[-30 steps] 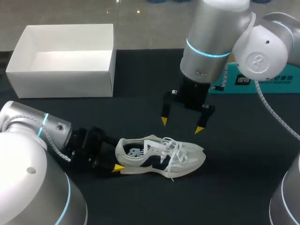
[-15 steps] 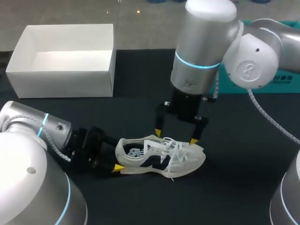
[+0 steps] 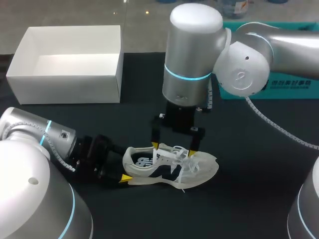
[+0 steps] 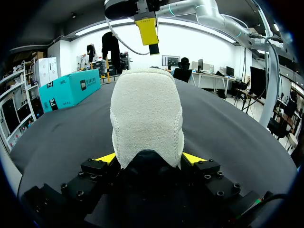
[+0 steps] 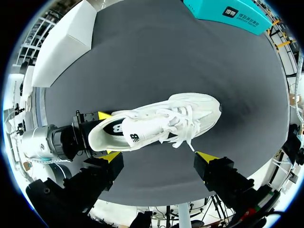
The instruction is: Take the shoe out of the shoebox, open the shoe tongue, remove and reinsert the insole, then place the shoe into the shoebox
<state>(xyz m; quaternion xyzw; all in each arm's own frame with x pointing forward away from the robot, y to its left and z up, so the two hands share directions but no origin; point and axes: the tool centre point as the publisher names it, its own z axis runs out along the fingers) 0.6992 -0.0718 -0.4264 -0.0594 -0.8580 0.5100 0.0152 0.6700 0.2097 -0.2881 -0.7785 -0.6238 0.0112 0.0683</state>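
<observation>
— Inspector, where is the shoe?
— Your shoe (image 3: 172,167) lies on the desk (image 3: 259,159), toe pointing to your right, well apart from the white shoebox (image 3: 65,89).
— And the claws?
— Your left claw (image 4: 149,159) is clamped on the heel, a yellow tip on each side. Your right claw (image 3: 173,149) hangs over the laces with its fingers apart. Whether they touch the shoe cannot be told.

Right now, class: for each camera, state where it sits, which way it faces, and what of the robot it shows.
Head view: above and behind, looking down on the table; shows left arm, right arm, shoe, box.
Left wrist view: low, facing the shoe's heel; left fingers grip it.
Right wrist view: overhead, facing down on the shoe; right fingers open.
All share the shoe.
</observation>
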